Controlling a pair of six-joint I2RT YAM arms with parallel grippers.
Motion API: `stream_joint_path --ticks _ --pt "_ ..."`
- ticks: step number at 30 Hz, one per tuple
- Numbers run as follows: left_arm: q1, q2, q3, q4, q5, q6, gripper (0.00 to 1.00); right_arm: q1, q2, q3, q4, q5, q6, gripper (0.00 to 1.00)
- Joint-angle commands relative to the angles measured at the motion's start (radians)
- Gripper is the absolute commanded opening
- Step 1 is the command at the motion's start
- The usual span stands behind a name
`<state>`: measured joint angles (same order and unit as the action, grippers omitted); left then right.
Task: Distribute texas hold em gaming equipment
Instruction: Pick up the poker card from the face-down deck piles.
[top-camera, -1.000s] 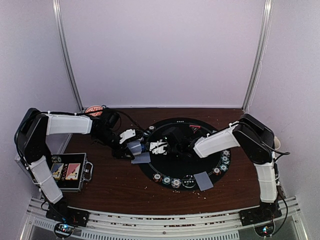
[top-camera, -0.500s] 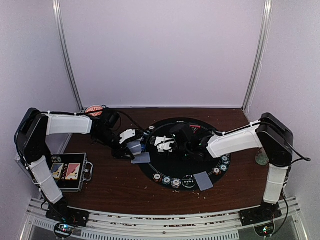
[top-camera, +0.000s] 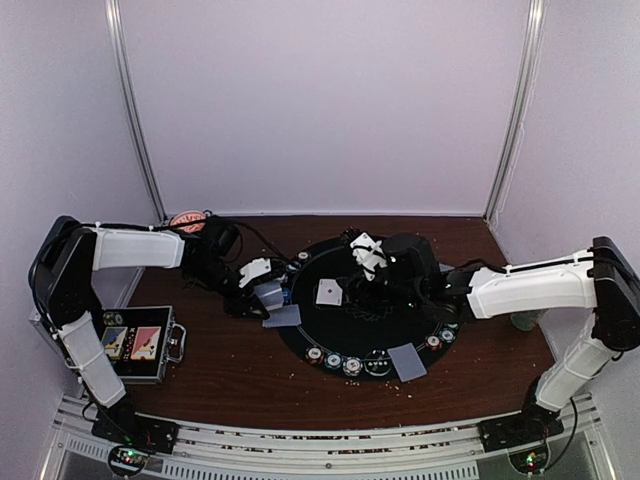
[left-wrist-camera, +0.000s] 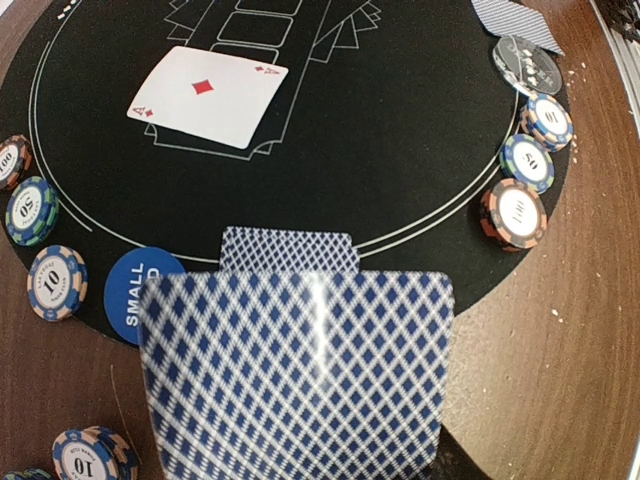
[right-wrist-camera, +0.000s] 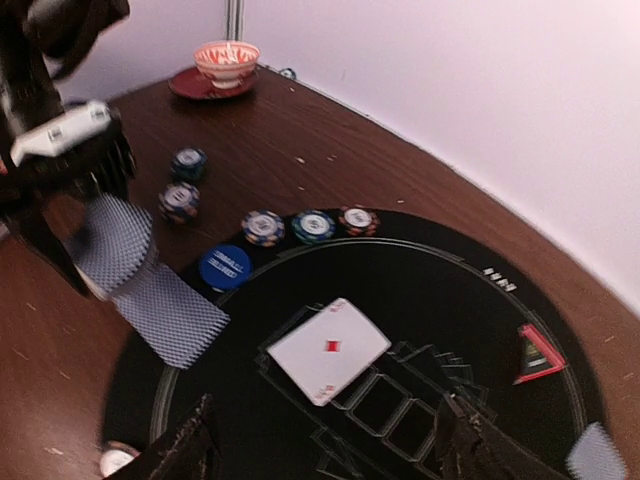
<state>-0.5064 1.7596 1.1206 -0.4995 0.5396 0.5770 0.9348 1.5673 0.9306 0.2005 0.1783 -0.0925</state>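
Cards (left-wrist-camera: 300, 370) in left hand (top-camera: 268, 292), right hand (right-wrist-camera: 335, 445) open

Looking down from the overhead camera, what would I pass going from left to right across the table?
black case → left gripper holding blue-backed cards → face-up ace → right gripper → face-down card

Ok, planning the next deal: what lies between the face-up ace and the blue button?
Only bare black mat with printed white lines separates ace and blue button, per the left wrist view.
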Motion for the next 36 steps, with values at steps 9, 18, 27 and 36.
stream_joint_path --ticks 9,18,27,36 --pt "-0.015 -0.040 0.010 0.024 0.007 -0.011 0.48 -0.006 0.287 0.112 0.368 -0.558 0.886 0.72" --pt "-0.017 -0.053 0.008 0.024 0.021 -0.016 0.48 -0.008 0.416 0.238 0.392 -0.564 0.944 0.67" --pt "-0.027 -0.082 -0.008 0.024 0.036 0.002 0.48 -0.008 0.517 0.358 0.338 -0.588 0.966 0.58" --pt "-0.030 -0.073 -0.005 0.023 0.030 0.003 0.48 -0.007 0.473 0.311 0.354 -0.567 0.963 0.56"
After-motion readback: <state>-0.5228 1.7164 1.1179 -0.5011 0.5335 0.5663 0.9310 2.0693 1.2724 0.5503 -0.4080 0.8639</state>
